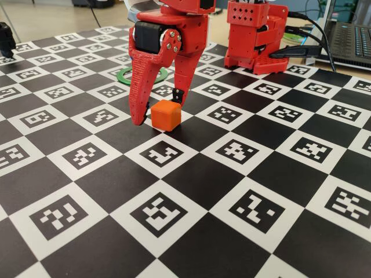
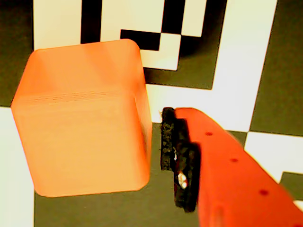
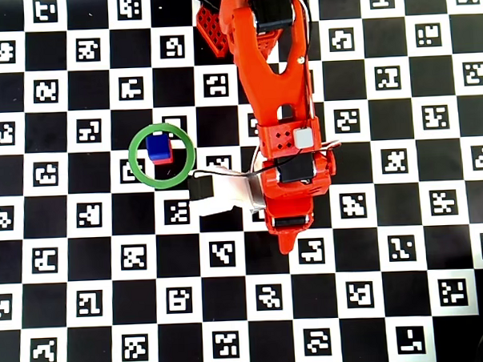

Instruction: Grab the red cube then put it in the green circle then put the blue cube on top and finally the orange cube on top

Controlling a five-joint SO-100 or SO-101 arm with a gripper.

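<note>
The orange cube [image 1: 166, 114] rests on the checkered marker board, and my red gripper [image 1: 159, 113] stands open straddling it, one finger on each side. In the wrist view the orange cube [image 2: 85, 127] fills the left half. The black pad of one finger [image 2: 170, 142] sits just right of it with a thin gap; the other finger is out of frame. In the overhead view the blue cube [image 3: 156, 144] sits on the red cube [image 3: 167, 159] inside the green circle [image 3: 163, 183]; my arm hides the orange cube there. The green circle [image 1: 122, 76] shows partly behind the gripper in the fixed view.
The arm's red base [image 1: 255, 35] stands at the back of the board, with a laptop [image 1: 348, 35] and black cables to its right. A white camera mount [image 3: 226, 194] sticks out from the wrist toward the ring. A black object [image 1: 6, 37] sits at the far left edge.
</note>
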